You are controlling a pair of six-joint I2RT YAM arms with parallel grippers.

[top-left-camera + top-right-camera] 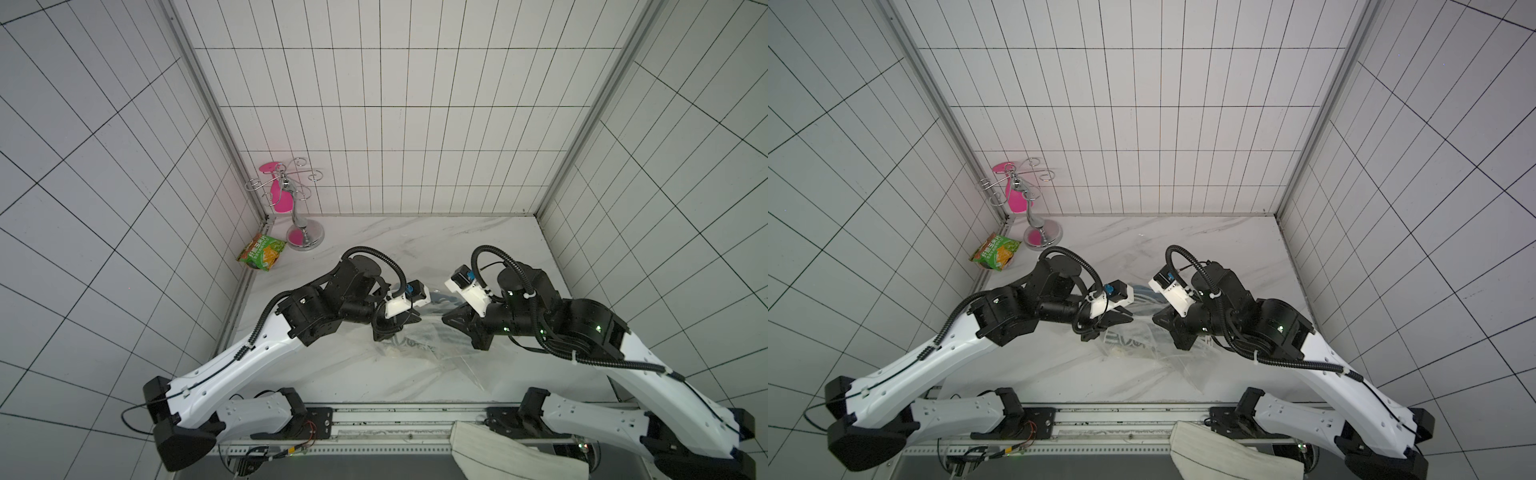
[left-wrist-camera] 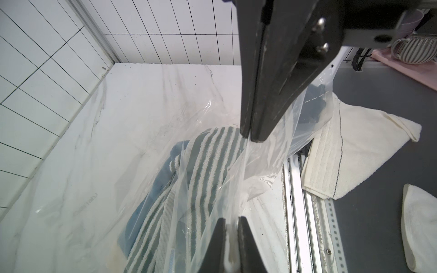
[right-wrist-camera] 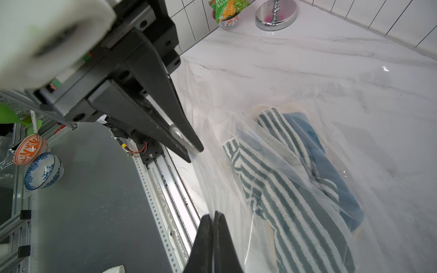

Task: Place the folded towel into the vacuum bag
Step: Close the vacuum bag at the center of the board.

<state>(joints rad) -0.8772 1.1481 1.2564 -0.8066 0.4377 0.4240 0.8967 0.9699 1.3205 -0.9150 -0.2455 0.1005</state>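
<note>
The vacuum bag is crinkly clear plastic lying on the marble table between the two arms. A teal-and-white striped towel lies inside it, over blue cloth. My left gripper is shut on the bag's raised edge, with a white strip pinched between its fingers. My right gripper faces it a short way off. It is shut on the same raised edge, and the film hangs down from its tips. In both top views the arms hide most of the bag.
A green snack packet and a chrome stand with a pink piece stand at the back left corner. A cream towel drapes over the front rail. Tiled walls close three sides. Bowls sit beyond the rail.
</note>
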